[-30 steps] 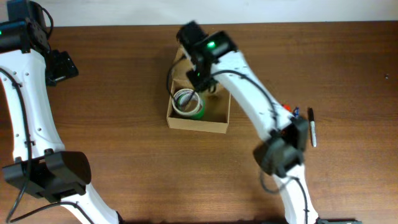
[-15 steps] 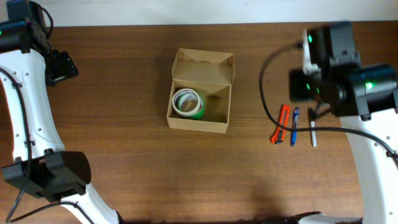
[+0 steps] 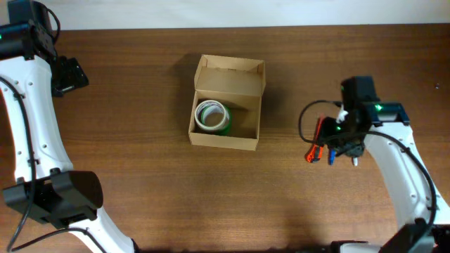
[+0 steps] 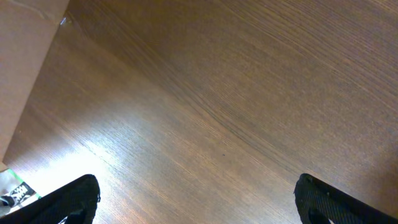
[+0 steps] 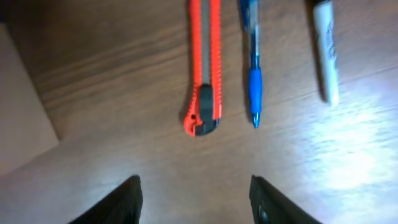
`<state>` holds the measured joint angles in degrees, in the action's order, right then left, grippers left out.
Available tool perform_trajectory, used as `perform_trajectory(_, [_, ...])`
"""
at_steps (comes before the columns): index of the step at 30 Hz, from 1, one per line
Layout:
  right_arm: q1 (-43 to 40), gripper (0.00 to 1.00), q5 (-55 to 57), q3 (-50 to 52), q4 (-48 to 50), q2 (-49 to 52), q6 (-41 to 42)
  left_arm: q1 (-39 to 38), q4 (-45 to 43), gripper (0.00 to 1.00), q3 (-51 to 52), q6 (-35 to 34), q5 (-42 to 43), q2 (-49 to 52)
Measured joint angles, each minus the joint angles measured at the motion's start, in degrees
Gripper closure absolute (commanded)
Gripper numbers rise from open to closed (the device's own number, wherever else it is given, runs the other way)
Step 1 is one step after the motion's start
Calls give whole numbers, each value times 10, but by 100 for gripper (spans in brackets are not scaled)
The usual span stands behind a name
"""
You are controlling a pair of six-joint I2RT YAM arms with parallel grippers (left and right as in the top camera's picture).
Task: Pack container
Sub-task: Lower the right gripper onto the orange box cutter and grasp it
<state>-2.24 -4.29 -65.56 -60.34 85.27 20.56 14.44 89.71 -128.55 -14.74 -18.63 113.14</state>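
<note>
R gripper [image 5: 198, 200] went from container [image 3: 223, 143] to over cutter [image 5: 203, 68].

A dark brown wooden table [image 3: 140, 176] with fine grain is seen filling nearly the whole overhead view. Beyond its far edge, at 12 o'clock, a narrow pale strip [image 3: 211, 13] is shown; whether it is wall or floor cannot be told. In the left wrist view a bright sheen [image 4: 81, 146] is cast on the wood at 8 o'clock. In the right wrist view a second glare [image 5: 351, 165] is cast at 4 o'clock.

Even overhead light, wrist views glary, soft
</note>
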Motion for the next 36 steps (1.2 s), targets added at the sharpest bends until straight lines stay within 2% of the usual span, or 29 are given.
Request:
perform_trajectory(4, [-35,42,-39,28,33,16,-5,0,0,0,0,0,0,0])
perform_trajectory(6, [-37,39,-49,28,47,31,-10,0,0,0,0,0,0,0])
perform_trajectory(20, [-37,39,-61,28,126,186,-2,0,0,0,0,0,0,0])
perform_trajectory(25, [-37,40,-44,29,131,194,5,0,0,0,0,0,0,0])
perform_trajectory(28, [-37,45,-27,29,133,195,9,0,0,0,0,0,0,0])
perform_trajectory(36, [-37,45,-4,29,139,195,20,0,0,0,0,0,0,0])
